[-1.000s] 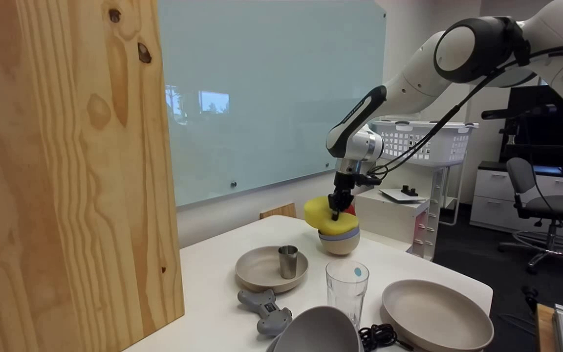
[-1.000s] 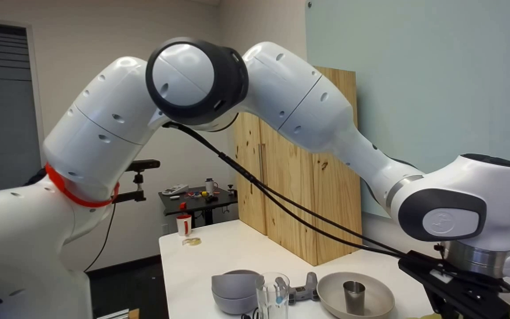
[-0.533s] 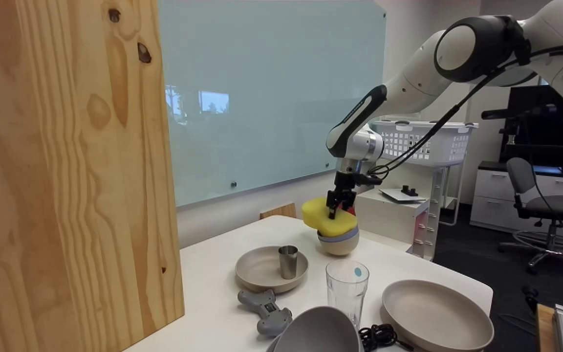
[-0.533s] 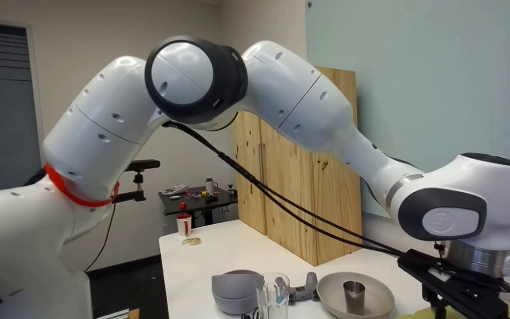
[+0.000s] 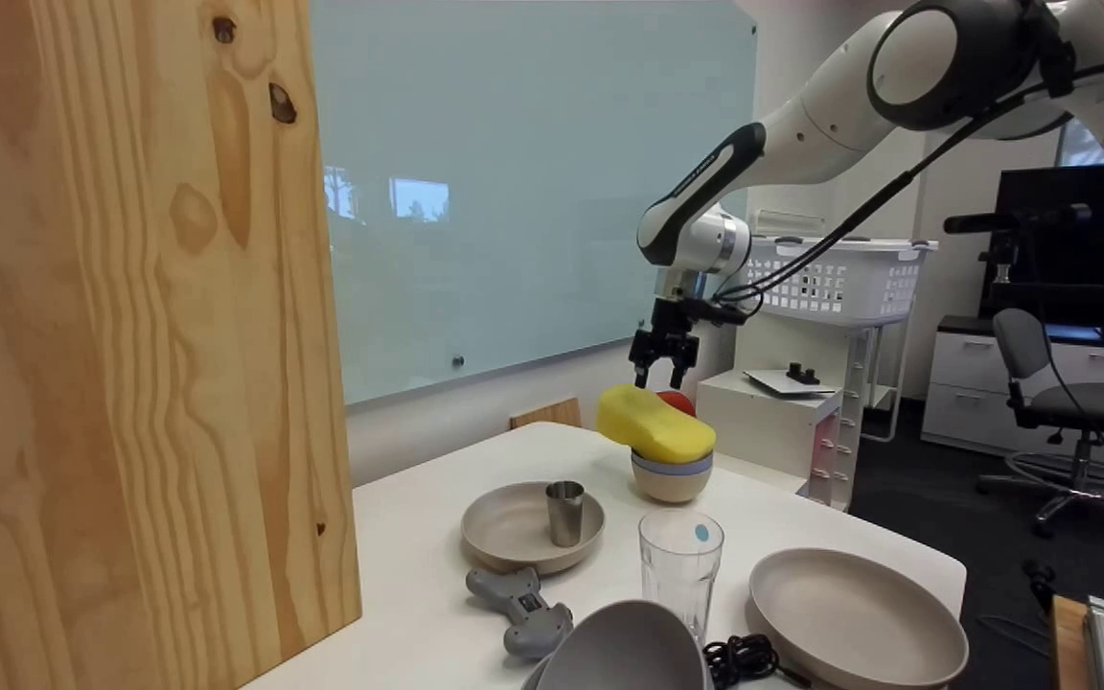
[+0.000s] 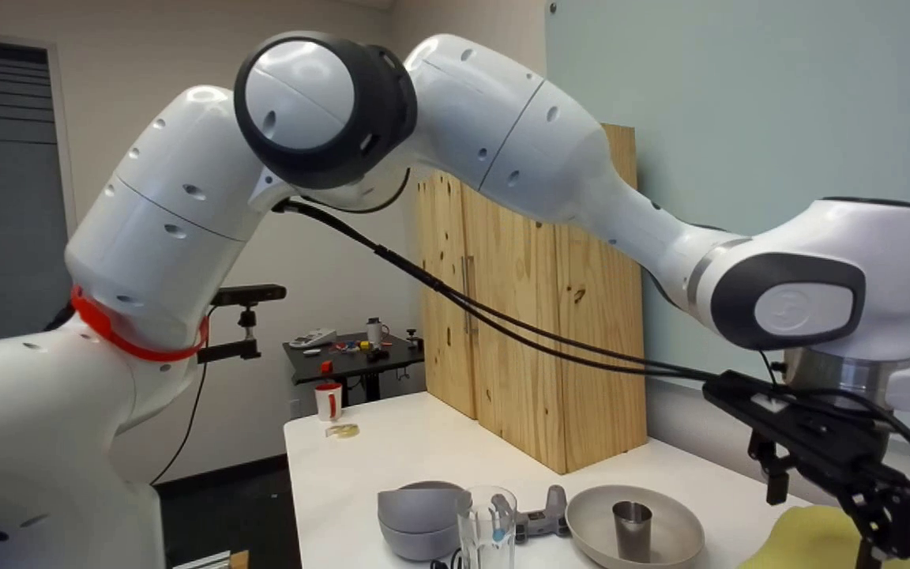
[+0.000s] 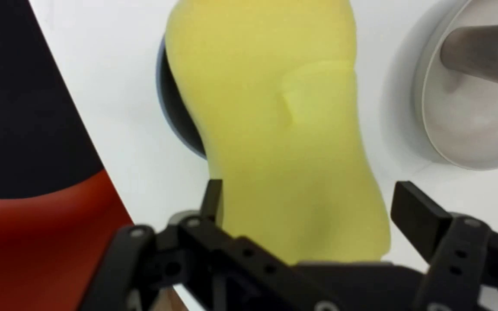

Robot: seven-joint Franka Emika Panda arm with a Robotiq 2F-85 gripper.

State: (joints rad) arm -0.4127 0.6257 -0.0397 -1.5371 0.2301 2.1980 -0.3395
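A large yellow sponge [image 5: 655, 425] lies tilted across the top of a beige bowl with a bluish inner rim [image 5: 672, 482]. One end of the sponge sticks out past the bowl. My gripper [image 5: 658, 381] hangs just above the sponge, jaws spread wide with nothing held. In the wrist view the sponge [image 7: 270, 129] spans the gap below the gripper [image 7: 307, 194], and part of the bowl's dark inside [image 7: 180, 114] shows at its left. Only a portion of the sponge [image 6: 810, 541] appears at the bottom of an exterior view.
Near the bowl stands a shallow plate [image 5: 504, 532] holding a metal cup [image 5: 564, 515]. Closer to the camera are a clear glass [image 5: 681, 570], a game controller [image 5: 525, 613], grey bowls [image 5: 624, 652] and another plate [image 5: 859, 613]. A red object [image 5: 677, 402] is behind the sponge.
The gripper has let go of the sponge, opened wide and risen above it. The sponge stays on the bowl, and both have shifted slightly to the right in an exterior view.
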